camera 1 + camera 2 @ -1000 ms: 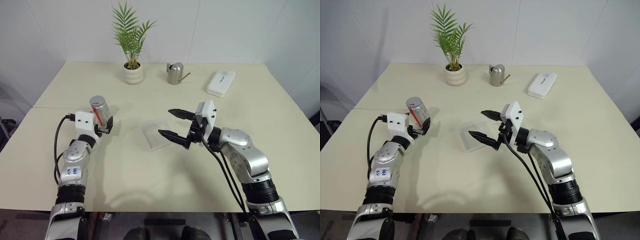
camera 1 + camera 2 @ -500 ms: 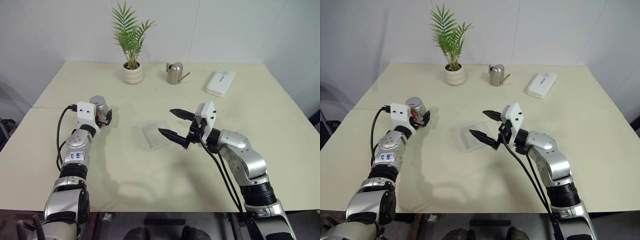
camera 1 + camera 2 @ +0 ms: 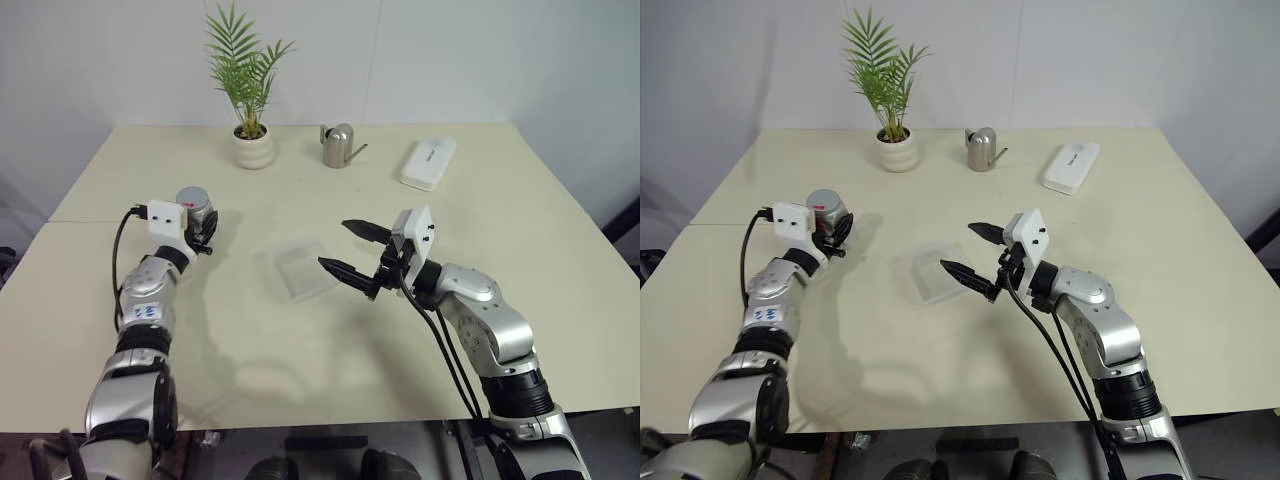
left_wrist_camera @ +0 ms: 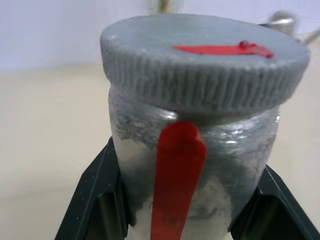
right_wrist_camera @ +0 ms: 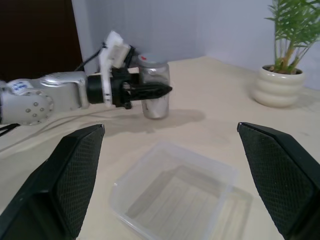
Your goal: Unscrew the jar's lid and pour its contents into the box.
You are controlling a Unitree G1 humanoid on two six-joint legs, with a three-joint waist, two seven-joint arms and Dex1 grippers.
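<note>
I have the left gripper (image 3: 205,232) clamped on the upright jar (image 3: 197,207), lid (image 4: 202,55) on | my right gripper (image 3: 350,250) gapes empty over the box (image 3: 296,270) | jar well to its left

**Jar upright and capped, box lying open mid-table**

The jar (image 3: 197,210) stands upright toward the table's left edge, a silvery cylinder with a red strip down its side. The lid (image 4: 202,60), grey and ribbed with a red mark on top, sits on it. The box (image 3: 297,269), a clear shallow square tray, lies flat near the table's middle.
</note>
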